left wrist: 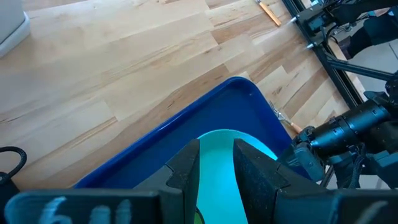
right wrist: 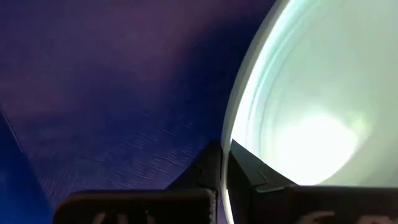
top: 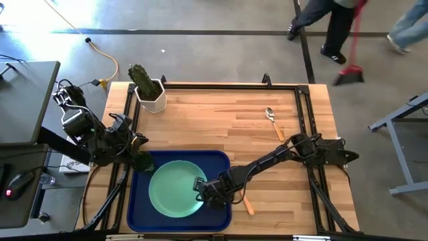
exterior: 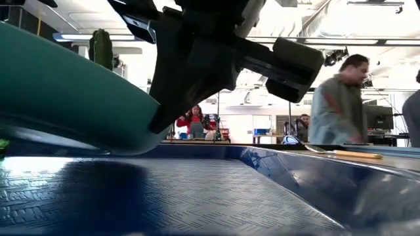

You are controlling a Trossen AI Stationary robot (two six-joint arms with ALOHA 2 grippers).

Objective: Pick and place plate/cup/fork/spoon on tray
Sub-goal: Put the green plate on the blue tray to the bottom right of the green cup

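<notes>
The blue tray point(top: 221, 161) lies at the table's near edge. The mint-green plate point(top: 170, 191) is in it, tilted, with its right rim raised. My right gripper point(top: 200, 188) is shut on that rim. My left gripper point(top: 139, 159) is over the tray's far left corner, part open; the dark olive cup point(top: 143, 161) is at that corner too. The spoon point(top: 271, 116) lies on the wood at the far right. The fork point(top: 248, 205) lies on the wood right of the tray, its tine end under my right arm. Between my left gripper's two fingers, only a bit of olive green point(left wrist: 198, 217) shows far back in the gap, so whether it holds the cup, and by which part, cannot be told. The fingers slant down from the table's left. My right gripper pinches the plate's right rim point(right wrist: 227, 127) between its two fingers, coming from the table's right. The plate is tilted, that rim raised point(exterior: 141, 124) above the tray floor point(exterior: 197, 190) and its left part lower.
A white hexagonal pot with a cactus point(top: 150, 92) stands at the table's far left. Bare wood point(top: 214, 120) lies between the pot, the spoon and the tray. People point(exterior: 338, 98) stand and walk in the room beyond the table.
</notes>
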